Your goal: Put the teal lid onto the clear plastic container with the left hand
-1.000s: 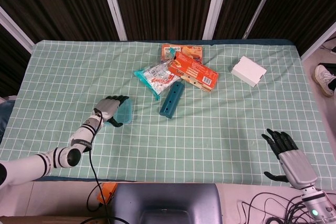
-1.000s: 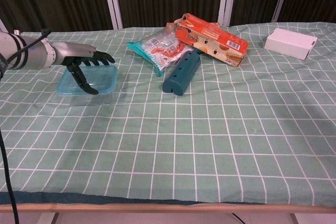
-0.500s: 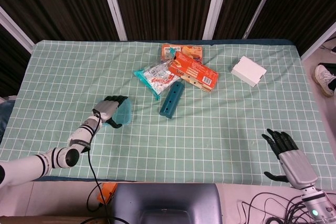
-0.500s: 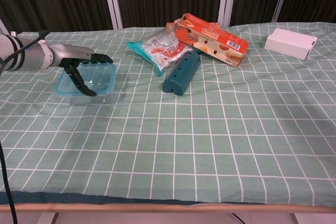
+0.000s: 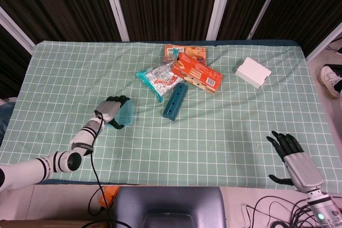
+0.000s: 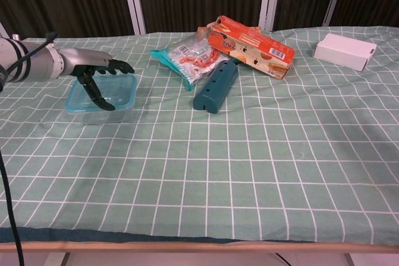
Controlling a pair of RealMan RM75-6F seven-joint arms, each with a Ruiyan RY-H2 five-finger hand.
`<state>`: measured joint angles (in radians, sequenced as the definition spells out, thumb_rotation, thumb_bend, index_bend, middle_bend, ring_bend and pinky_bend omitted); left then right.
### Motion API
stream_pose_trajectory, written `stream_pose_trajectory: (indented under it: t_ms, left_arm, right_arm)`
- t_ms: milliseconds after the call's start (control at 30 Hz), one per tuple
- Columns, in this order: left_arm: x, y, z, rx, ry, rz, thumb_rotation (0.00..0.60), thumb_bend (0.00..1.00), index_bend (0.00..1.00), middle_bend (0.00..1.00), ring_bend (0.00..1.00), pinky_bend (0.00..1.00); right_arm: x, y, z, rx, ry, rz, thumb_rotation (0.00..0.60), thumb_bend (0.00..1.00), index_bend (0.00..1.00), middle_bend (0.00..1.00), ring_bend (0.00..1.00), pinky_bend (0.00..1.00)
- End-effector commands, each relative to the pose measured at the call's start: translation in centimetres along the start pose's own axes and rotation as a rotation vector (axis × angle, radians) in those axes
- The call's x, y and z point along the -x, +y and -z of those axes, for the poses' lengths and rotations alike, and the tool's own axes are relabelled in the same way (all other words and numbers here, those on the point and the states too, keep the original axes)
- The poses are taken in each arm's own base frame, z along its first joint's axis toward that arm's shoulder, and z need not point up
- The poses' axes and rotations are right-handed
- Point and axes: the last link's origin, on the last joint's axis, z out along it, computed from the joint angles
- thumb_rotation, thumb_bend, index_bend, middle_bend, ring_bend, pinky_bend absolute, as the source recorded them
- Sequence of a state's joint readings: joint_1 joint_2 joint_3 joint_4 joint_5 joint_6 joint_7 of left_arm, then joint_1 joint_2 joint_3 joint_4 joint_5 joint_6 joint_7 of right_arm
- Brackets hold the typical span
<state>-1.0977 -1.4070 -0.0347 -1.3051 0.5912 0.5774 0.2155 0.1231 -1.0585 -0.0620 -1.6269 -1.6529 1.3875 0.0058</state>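
The left hand (image 6: 93, 73) rests with fingers spread right on top of the teal lid (image 6: 118, 93), which sits on the clear plastic container (image 6: 103, 111) at the desk's left side.

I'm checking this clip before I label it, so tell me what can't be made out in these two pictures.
- Lid seating on the container: both views; left hand covers it, and lid and container blur together.
- Left hand's contact with the lid: fingers hide it.
- Right hand: outside the chest view.
- Print on the orange box and snack bag: too small.
- Orange thing at the near edge, head view: mostly hidden.
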Motion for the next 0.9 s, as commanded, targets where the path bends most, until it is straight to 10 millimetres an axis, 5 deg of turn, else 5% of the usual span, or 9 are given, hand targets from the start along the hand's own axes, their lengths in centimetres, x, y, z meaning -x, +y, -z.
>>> stream_pose_trajectory:
  t_ms: [33,300,500,633,900]
  left_arm:
    - [0.0,-0.1,0.1,0.0,0.001,0.0,0.6,0.21,0.0,0.0,0.0,0.0]
    - [-0.6,0.4,0.7,0.022,0.035,-0.005,0.6,0.2,0.0,0.0,0.0,0.0]
    - [-0.7,1.2,3.7,0.104,0.152,-0.074,0.6,0.2,0.0,0.0,0.0,0.02]
    - [0.9,0.6,5.9,0.121,0.183,-0.077,0.6,0.22,0.0,0.08,0.03,0.1]
    - [3.6,0.6,7.4,0.12,0.195,-0.146,0.6,0.22,0.0,0.15,0.09,0.03]
  right_arm:
    - [0.0,0.0,0.0,0.0,0.0,0.0,0.6,0.16,0.0,0.0,0.0,0.0]
    - [0.0,0.0,0.0,-0.002,0.0,0.003,0.6,0.16,0.0,0.0,0.0,0.0]
    - [-0.1,0.0,0.1,-0.005,0.006,0.003,0.6,0.16,0.0,0.0,0.0,0.0]
    - [0.2,-0.3,0.2,-0.017,-0.003,0.01,0.6,0.16,0.0,0.0,0.0,0.0]
    - [0.2,-0.4,0.4,-0.028,-0.001,0.008,0.6,0.16,0.0,0.0,0.0,0.0]
